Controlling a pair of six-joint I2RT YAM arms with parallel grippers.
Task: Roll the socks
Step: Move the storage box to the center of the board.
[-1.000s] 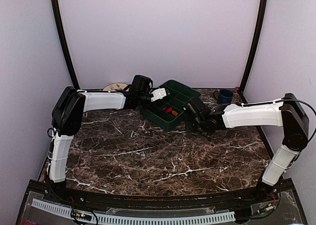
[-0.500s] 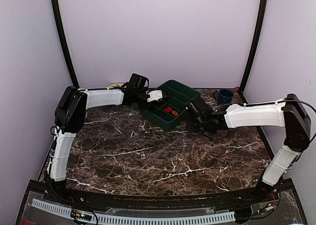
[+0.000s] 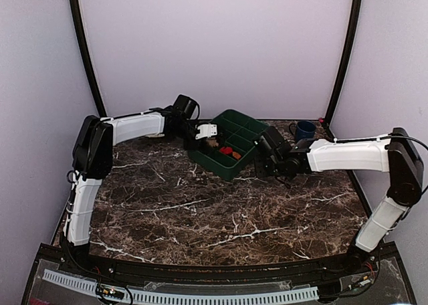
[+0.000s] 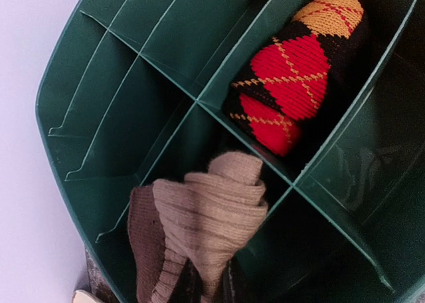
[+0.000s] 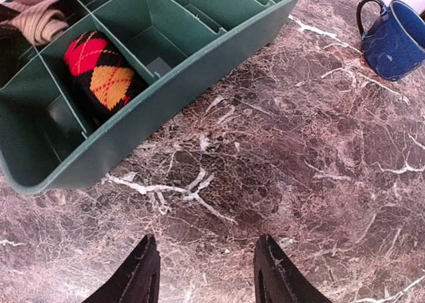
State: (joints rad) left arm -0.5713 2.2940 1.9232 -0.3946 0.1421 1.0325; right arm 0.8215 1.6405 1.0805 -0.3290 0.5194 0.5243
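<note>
No lettering, label or number is legible on the green tray [image 5: 199, 77], the tan sock [image 4: 212, 216], the argyle sock [image 4: 292, 70] or the blue mug [image 5: 398, 44].

A green divided bin [image 3: 225, 166] and blue mug [image 3: 305, 130] on marble table [image 3: 200, 211].

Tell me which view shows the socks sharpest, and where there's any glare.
Left wrist: tan sock and diamond-patterned sock sharp, knit visible, faint sheen on the green tray wall. Right wrist: marble table crisp, evenly lit. Top view: socks just small specks.
</note>
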